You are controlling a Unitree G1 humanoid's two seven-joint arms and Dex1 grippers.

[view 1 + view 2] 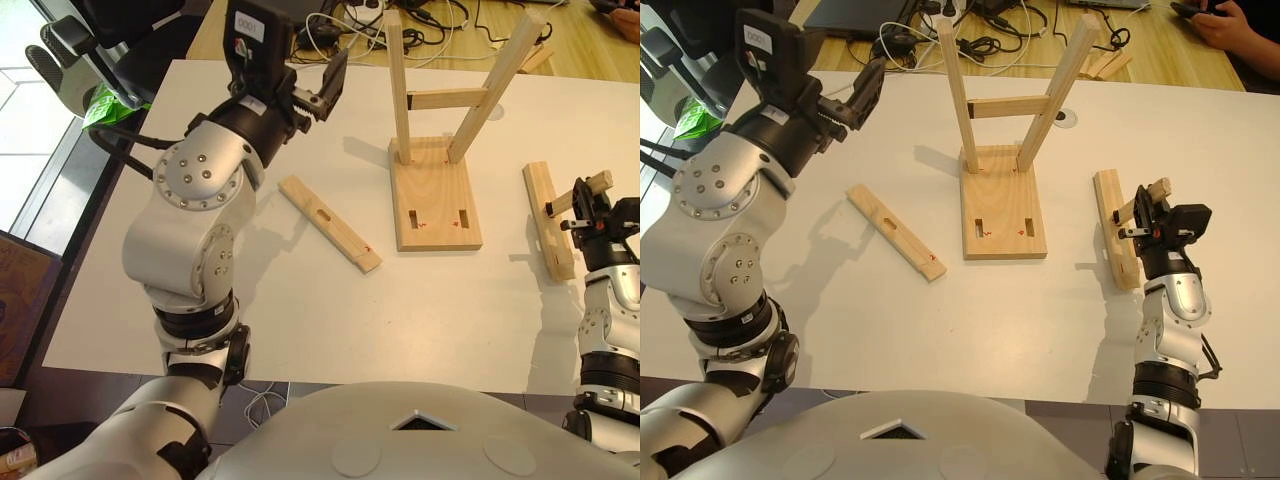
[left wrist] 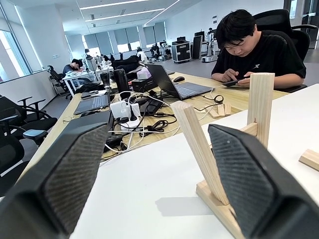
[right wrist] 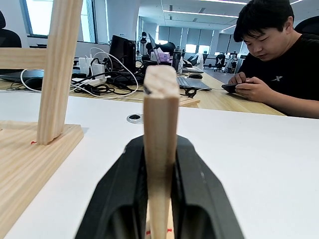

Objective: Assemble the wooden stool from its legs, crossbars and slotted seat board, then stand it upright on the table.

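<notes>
Seat board [image 1: 436,205] lies flat on the table [image 1: 300,330], right of centre, w/ two legs [image 1: 398,85] standing in its far slots, joined partway up by a crossbar [image 1: 447,98]; two more slots show at its near end. Third leg [image 1: 329,222] lies flat and angled just left of the board; fourth leg [image 1: 548,218] lies flat near the table's right edge. R gripper [image 1: 1143,208], right above that fourth leg, is clamped on a short crossbar piece [image 3: 159,149]. L gripper [image 1: 322,95] hangs over the far-left part of the table, apart from the board, fingers [image 2: 75,174] spread wide.
</notes>
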